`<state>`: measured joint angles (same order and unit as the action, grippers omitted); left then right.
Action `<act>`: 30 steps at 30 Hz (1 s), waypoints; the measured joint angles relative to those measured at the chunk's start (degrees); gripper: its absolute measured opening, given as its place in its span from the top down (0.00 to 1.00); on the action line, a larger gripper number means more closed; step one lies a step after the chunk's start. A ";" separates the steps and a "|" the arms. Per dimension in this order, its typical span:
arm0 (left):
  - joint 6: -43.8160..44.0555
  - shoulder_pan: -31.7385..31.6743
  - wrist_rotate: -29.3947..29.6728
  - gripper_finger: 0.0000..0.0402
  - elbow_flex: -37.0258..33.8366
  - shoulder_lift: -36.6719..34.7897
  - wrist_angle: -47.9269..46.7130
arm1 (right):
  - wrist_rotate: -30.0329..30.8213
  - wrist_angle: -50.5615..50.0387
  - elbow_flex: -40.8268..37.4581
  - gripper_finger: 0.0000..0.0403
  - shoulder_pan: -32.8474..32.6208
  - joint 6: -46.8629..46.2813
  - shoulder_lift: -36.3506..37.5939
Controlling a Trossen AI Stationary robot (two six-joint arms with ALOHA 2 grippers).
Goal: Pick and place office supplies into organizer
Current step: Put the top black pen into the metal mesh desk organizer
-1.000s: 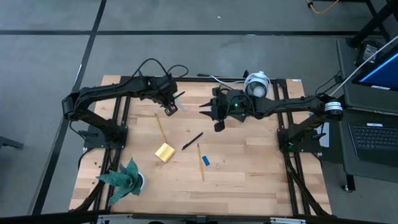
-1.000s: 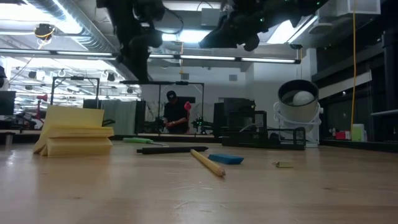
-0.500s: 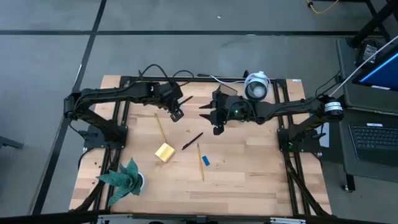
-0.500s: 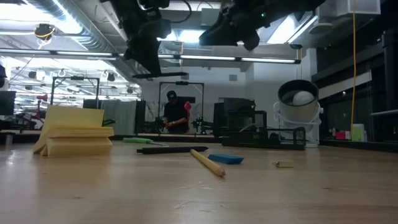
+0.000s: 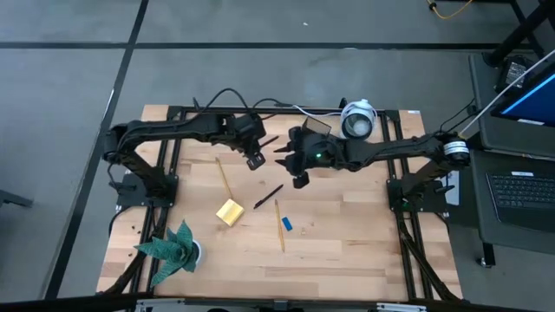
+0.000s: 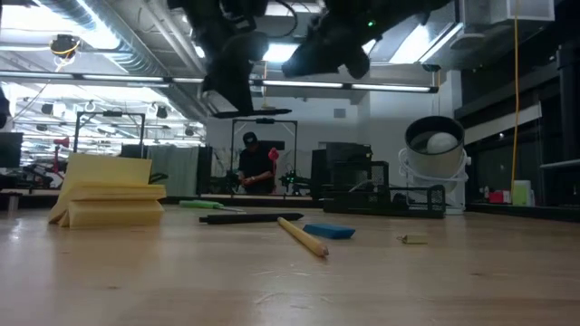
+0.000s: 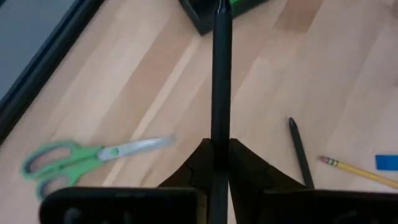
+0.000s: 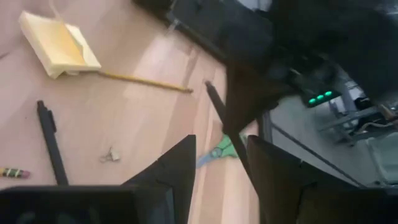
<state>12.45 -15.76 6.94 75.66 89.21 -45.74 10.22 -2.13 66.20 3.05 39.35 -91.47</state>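
Left end effector (image 7: pixel 219 163) raised above wooden bench (image 5: pixel 347 234), clamping slim black pen (image 7: pixel 220 68); right end effector (image 8: pixel 219 163) fingers parted, empty, alongside.

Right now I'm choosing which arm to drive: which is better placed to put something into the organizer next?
Left. The left gripper is shut on a black pen whose tip points toward the organizer. The right gripper is open and empty.

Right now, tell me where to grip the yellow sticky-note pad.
Grip the yellow sticky-note pad across two opposite side edges, coming straight down: it lies flat on the table, and its upper sheets look lifted, so probably pinch low.
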 joint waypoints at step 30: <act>-7.11 4.95 2.03 0.92 8.08 4.79 -5.53 | 9.79 0.67 4.04 0.63 1.01 7.85 -8.82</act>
<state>5.34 -10.81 8.97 83.74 94.00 -51.27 20.01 -1.45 70.24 4.06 47.20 -100.29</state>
